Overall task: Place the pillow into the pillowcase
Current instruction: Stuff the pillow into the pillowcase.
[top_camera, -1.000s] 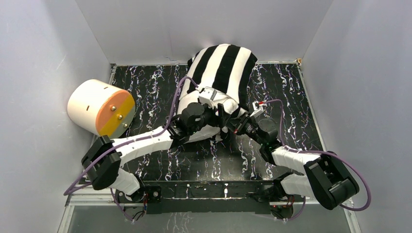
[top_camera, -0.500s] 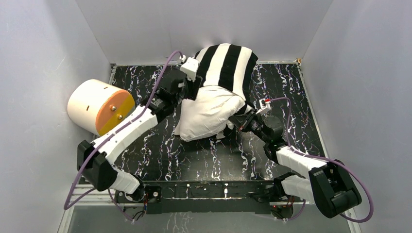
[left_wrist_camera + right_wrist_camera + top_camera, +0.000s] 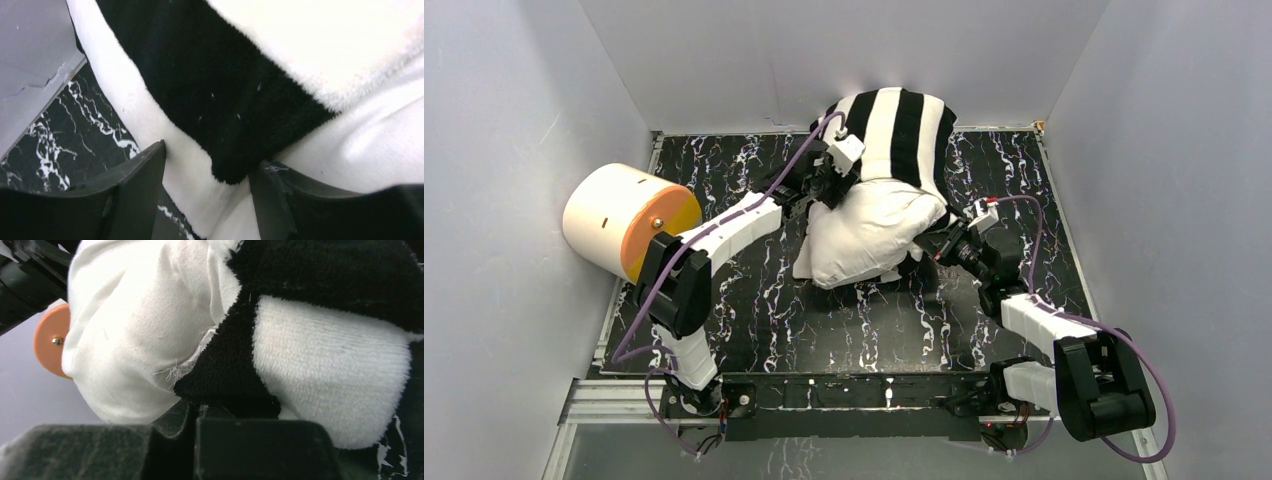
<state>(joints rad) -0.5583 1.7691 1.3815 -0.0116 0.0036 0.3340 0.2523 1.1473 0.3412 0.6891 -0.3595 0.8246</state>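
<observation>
Now left gripper (image 3: 209, 157), fingers spread, has reached the pillowcase (image 3: 904, 125) hem; right gripper (image 3: 191, 414) pinches it.

Soft, even light falls from above in the top view. The pillow (image 3: 864, 235) throws only a faint shadow on the desk (image 3: 754, 320), with no glare. In the left wrist view the pillowcase (image 3: 225, 90) pile is sharp and its white stripe nearly washed out, while the left pincer (image 3: 210, 160) is dark and blurred. The right pincer (image 3: 195, 420) is likewise murky, the cloth above it crisp.

Grey walls (image 3: 504, 100) around black marbled tabletop (image 3: 844, 340)
</observation>
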